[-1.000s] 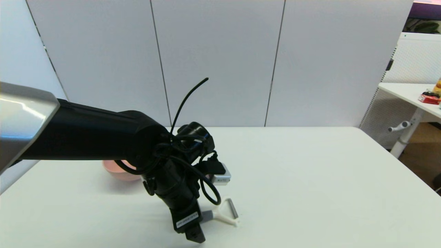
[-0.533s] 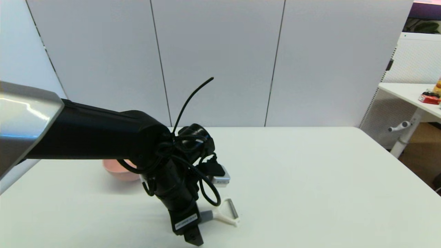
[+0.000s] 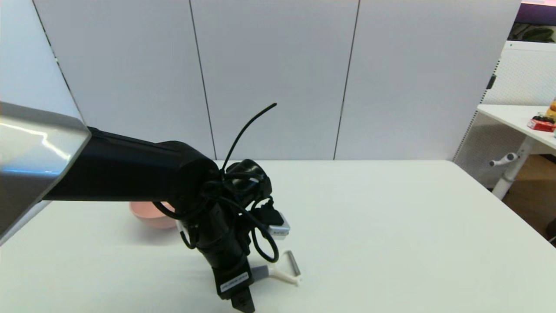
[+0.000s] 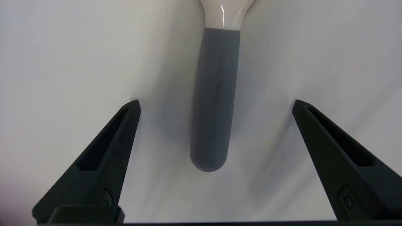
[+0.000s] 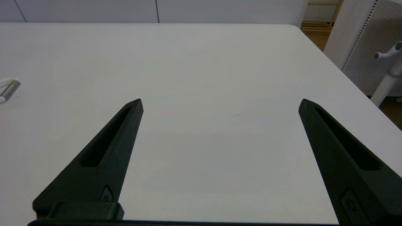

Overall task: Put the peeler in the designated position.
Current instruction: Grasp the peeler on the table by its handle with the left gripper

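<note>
The left gripper (image 4: 215, 102) hangs spread wide around the small grey-handled, white-headed Y-shaped peeler (image 4: 214, 97), which lies flat on the white table (image 3: 391, 226), bottom centre. Risk: fingertips nudging that round handle and rolling it.

Bright, even light; soft shadows flank the peeler (image 4: 213, 100); frames sharp.

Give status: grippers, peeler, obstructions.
Left gripper open, straddling the peeler handle, no contact. Peeler flat on the table. Right gripper open, idle off to the side. Pink bowl behind the arm, apart.
</note>
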